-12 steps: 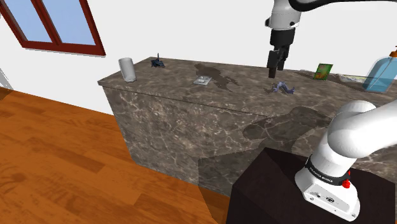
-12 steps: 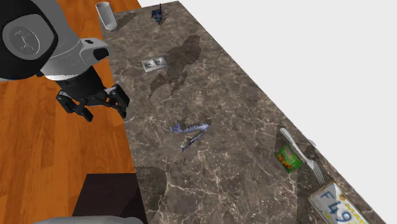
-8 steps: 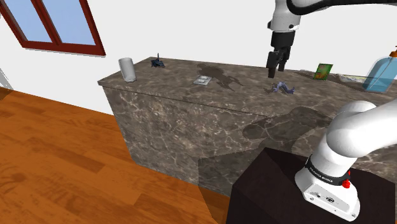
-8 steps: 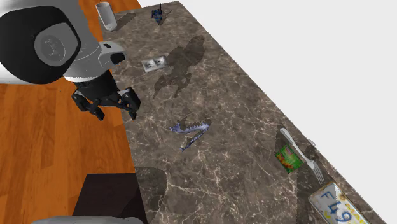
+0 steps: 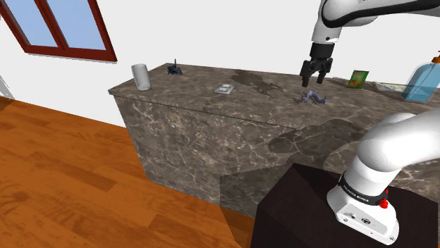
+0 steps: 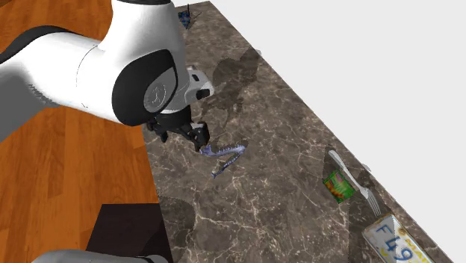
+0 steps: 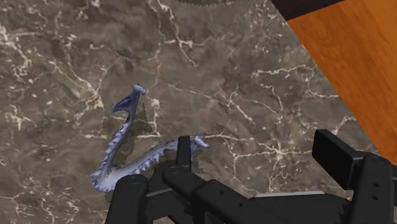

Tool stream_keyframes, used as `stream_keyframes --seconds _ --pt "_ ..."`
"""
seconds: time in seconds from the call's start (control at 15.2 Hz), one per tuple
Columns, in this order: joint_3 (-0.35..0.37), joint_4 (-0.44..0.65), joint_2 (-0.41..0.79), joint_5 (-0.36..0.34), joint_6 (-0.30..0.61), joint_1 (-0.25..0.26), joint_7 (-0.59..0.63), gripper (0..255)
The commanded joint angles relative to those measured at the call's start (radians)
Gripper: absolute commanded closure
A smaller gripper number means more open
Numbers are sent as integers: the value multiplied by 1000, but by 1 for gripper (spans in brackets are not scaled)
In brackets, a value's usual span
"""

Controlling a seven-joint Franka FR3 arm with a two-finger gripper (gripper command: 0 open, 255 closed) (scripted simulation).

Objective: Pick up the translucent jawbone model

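Seeing the claw [image 5: 312, 82] low over the surface [image 5: 211, 134], pointing down, fingers spread apart, clamped on nothing. Tips just above the translucent bluish jawbone model [image 5: 314, 97] in the shoulder view. Same read from the second exterior view: claw [image 6: 185, 139] spread, overlapping one end of the jawbone model [image 6: 222, 155], with the white arm's bulk across the floor-side edge of the surface [image 6: 284, 172]. From the wrist view: claw [image 7: 261, 159] wide, one finger [image 7: 184, 151] right over one tip of the V-shaped jawbone model [image 7: 124, 159], the other well off to the side over bare surface [image 7: 63, 63]. Can't tell whether that near finger touches it. Lies flat on the dark veined top, serrated along both arms of the V, apart from everything else there. Farther out toward the shoulder view's left: small grey flat plate [image 5: 225, 89], then small dark object [image 5: 174, 69] and white cup [image 5: 141, 77] at the far corner. Toward that view's right: green packet [image 5: 359, 79] and blue bottle [image 5: 423, 81]. In the second exterior view, green packet [image 6: 340, 185] just beside a fork [image 6: 351, 173], licence plate [image 6: 392, 240] past them. Below: wooden floor [image 5: 70, 183], dark stand [image 5: 310, 211]; red-framed window [image 5: 56, 28] on the white wall.
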Motion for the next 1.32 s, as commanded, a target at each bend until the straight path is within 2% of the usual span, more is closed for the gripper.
stream_keyframes --seconds 0.0,0.53,1.12,1.19,1.25 --pt "-43 -8 29 -1 45 -30 12 0" --pt "-213 -39 131 7 200 -141 34 0" --pt "-237 -119 162 1 309 -141 19 0" --pt "-237 -119 161 1 309 -141 19 255" --pt "-236 -119 161 1 309 -141 19 255"
